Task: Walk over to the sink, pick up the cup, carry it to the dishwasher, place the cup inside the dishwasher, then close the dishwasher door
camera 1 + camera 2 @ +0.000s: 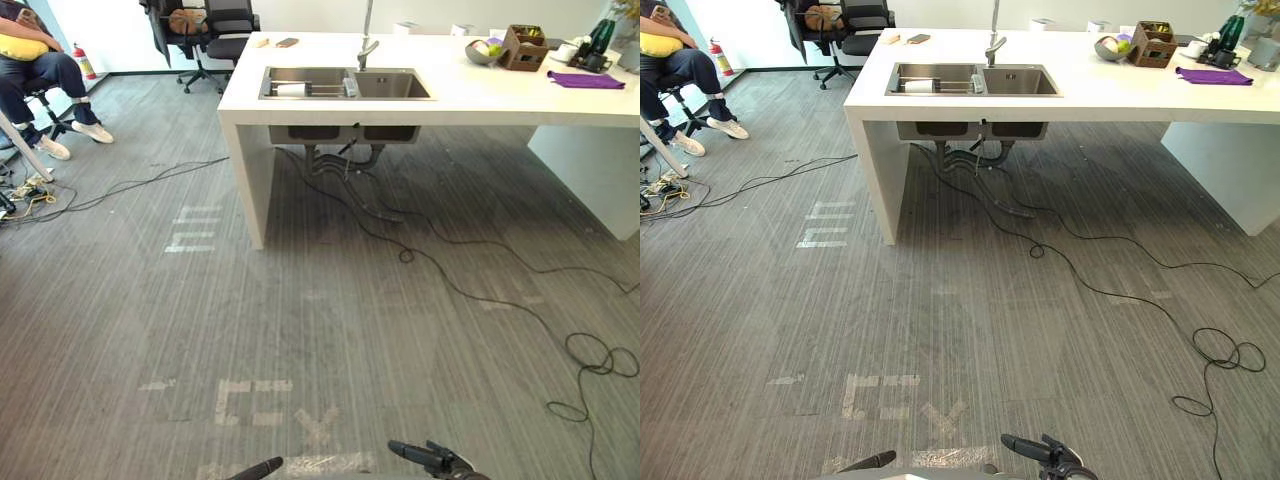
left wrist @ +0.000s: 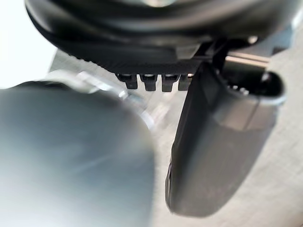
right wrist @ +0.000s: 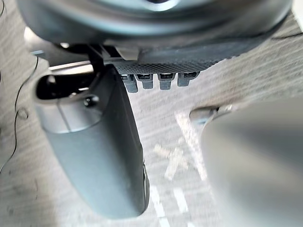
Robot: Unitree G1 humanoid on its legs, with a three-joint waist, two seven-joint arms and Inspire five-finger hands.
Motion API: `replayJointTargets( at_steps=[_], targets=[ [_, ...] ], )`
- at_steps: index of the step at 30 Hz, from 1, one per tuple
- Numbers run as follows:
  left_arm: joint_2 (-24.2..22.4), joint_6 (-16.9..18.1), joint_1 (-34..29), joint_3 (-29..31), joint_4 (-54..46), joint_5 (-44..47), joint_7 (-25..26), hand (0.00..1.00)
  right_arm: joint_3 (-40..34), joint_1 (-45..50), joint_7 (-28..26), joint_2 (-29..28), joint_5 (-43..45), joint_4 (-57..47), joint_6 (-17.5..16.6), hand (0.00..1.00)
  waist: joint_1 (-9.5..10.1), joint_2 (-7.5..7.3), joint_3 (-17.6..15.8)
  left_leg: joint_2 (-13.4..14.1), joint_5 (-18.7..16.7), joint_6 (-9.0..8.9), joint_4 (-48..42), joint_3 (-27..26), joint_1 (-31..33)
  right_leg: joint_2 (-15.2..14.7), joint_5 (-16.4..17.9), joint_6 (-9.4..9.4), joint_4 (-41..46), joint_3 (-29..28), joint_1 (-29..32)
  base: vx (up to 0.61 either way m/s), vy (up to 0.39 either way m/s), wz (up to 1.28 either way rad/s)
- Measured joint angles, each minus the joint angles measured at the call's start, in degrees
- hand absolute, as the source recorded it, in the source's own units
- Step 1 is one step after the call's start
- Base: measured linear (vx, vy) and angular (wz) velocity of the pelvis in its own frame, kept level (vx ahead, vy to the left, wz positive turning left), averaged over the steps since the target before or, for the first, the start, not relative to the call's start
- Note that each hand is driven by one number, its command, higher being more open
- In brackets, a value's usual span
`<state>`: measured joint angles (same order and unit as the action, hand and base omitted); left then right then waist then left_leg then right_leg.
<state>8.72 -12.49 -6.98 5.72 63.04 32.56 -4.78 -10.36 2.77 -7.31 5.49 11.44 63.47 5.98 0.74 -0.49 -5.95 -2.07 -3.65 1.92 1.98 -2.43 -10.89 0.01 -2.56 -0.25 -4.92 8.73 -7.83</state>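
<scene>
Left hand: low at the near edge of the floor, fingers loosely extended, nothing held or touched. In its wrist view the thumb stands straight and apart from the finger row.

Right hand: same height, just right of the left one, fingers stretched out towards the left, not closed, empty. In its wrist view the thumb is straight, with bare floor beyond.

Both arms hang low, well apart from the counter.

Cup: one, white, lying on its side in the left basin of the sink, far across the floor from both hands.

Count: two basins, one faucet behind the divider. Far right on the counter: one bowl, one brown box, one purple cloth. One person sits far left.
</scene>
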Motion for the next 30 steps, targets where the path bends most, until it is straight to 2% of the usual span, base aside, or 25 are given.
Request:
replayJointTargets(
  at_steps=[4, 11, 16, 20, 30],
  targets=[
    [-0.7, 4.6, -0.8, 0.2, -0.1, 0.7, 1.3, 1.00, 1.4, -0.2, -0.6, -0.2, 2.1, 0.1, 0.1, 1.00, 0.29, -0.31, -0.2, -0.2, 0.7, 0.21, 0.8, 0.8, -0.1, -0.3, 0.0, 0.03, 0.0, 0.8, 0.0, -0.05, 0.000, 0.11],
    [-1.1, 9.0, -1.2, 0.7, -0.1, -1.5, 3.4, 1.00, 1.3, -0.2, -2.2, -0.2, 5.0, 0.5, 1.1, 1.00, 0.28, -0.66, -0.2, -0.3, 0.8, 0.20, 1.0, 0.8, -0.3, -0.4, 0.1, 0.08, 0.1, 0.8, -0.1, -0.03, 0.004, 0.00],
    [-1.6, 14.2, -1.8, 0.7, 0.0, -2.7, 4.5, 1.00, 1.1, 0.0, -2.7, -0.2, 6.6, 0.7, 1.4, 1.00, 0.29, -0.99, -0.2, -0.3, 0.8, 0.18, 1.1, 0.7, -0.4, -0.4, 0.1, 0.13, 0.1, 0.8, -0.2, -0.02, -0.001, 0.00],
    [-2.2, 17.3, -2.2, 0.7, 0.0, -2.8, 5.8, 1.00, 1.1, 0.2, -2.6, -0.5, 6.6, 0.9, -0.7, 1.00, 0.39, -1.12, -0.1, -0.3, 0.8, 0.18, 1.1, 0.7, -0.4, -0.4, 0.1, 0.17, 0.1, 0.8, -0.2, -0.04, -0.002, 0.00],
    [-3.4, 23.1, -3.0, 0.6, -0.1, -3.3, 9.7, 1.00, 1.2, 1.1, -3.9, -0.5, 8.1, 1.2, -2.8, 1.00, 0.77, -1.19, 0.0, -0.4, 0.9, 0.15, 1.0, 1.7, -1.0, -0.5, 0.4, 0.55, 0.2, 1.6, -1.1, -0.03, -0.006, 0.05]
  ],
)
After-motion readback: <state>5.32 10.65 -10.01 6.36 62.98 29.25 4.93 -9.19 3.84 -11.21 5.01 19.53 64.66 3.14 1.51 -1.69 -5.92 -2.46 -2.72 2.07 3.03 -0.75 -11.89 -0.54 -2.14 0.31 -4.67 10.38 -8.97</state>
